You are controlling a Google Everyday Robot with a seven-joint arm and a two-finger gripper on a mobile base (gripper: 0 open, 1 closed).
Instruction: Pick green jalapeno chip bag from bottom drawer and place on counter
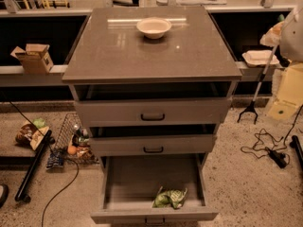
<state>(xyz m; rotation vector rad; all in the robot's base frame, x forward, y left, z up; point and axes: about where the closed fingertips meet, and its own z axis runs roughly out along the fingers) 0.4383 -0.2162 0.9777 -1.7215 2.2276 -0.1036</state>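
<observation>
1. Currently I am looking down on the front of a grey cabinet with three drawers.
2. I see the gripper (pixel 284 34) as a pale blurred shape at the right edge of the view. It is up beside the right-hand ledge, well apart from the drawers. Whether it is released or clenched I cannot tell.
3. The wide grey bottom drawer (pixel 137 178), with a flat floor and a low front panel, stands pulled out toward me.
4. The small crinkled shiny green jalapeno chip bag (pixel 169 197) lies on the bottom drawer's floor, right of centre, just behind the front panel.
5. The large glossy grey-brown square worktop (pixel 118 56) forms the cabinet's top and overhangs slightly. A round white bowl (pixel 153 27) stands upright on it near the far edge, roughly centred.
6. The taller-fronted grey upper drawer (pixel 194 111) and middle drawer (pixel 189 144) are each out a little, with a dark gap above each.
7. Left side: a brown cardboard box (pixel 33 58) with open flaps sits on the long pale ledge (pixel 12 74). A wire basket (pixel 71 143) of small items rests on the floor against the cabinet. Brown-orange snack packets (pixel 29 132) lie further left, beside a black pole (pixel 33 167).
8. Right side: a pale shallow tray (pixel 259 57) sits on the ledge. A silver long-handled grabber tool (pixel 258 86) leans with its black claw on the floor, and a black cable (pixel 265 143) trails nearby.
</observation>
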